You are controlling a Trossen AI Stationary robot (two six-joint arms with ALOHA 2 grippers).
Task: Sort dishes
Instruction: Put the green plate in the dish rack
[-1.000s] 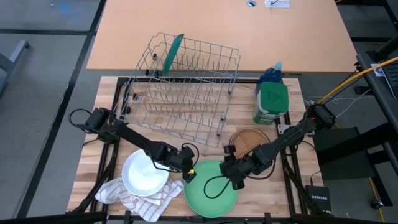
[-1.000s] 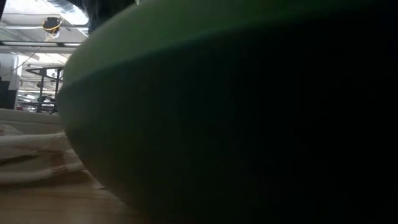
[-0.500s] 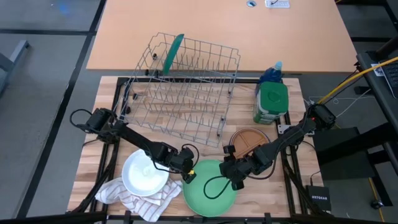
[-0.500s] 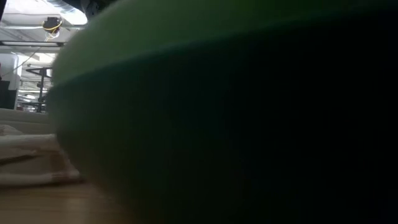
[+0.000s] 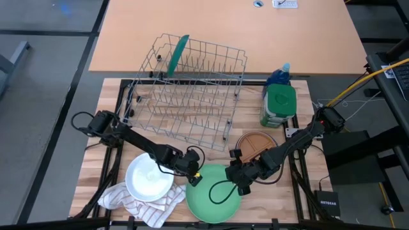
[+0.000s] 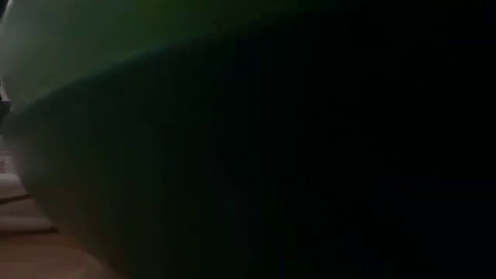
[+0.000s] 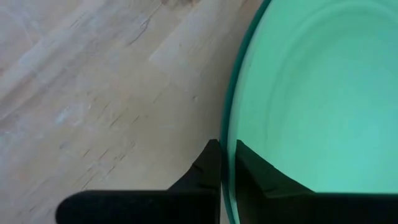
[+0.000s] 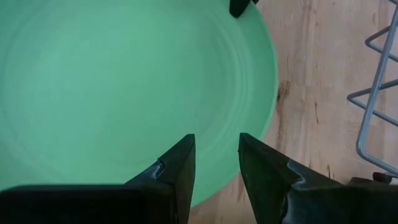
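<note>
Surface: wooden table (image 5: pixel 108 108) of pale planks is seen from above, with a larger tan tabletop (image 5: pixel 223 38) beyond it.
Rack: wire dish rack (image 5: pixel 192 96) is set on the far half of the table; a dark green plate (image 5: pixel 178 53) is stood upright in its far left corner.
Light green plate: light green plate (image 5: pixel 214 203) is found at the near edge of the table, between the two grippers; in the low view its underside (image 6: pixel 155 116) fills nearly the whole picture.
Left gripper: left gripper (image 7: pixel 227 163) is placed at the plate's left rim; its fingers are pressed onto the rim, one on each side, as shown in the left wrist view.
Right gripper: right gripper (image 8: pixel 216 155) is held over the plate's right part, jaws spread with a gap between them; nothing is gripped, and whether the fingers touch the plate cannot be told.
White bowl: white bowl (image 5: pixel 148 179) is seen just left of the light green plate, partly lying on the striped cloth (image 5: pixel 131 199).
Tan-brown plate: tan-brown plate (image 5: pixel 255 144) is located behind the right gripper, near the rack's right corner.
Container: green-lidded container (image 5: pixel 279 105) is set right of the rack, with a blue bottle (image 5: pixel 278 75) just behind it.
</note>
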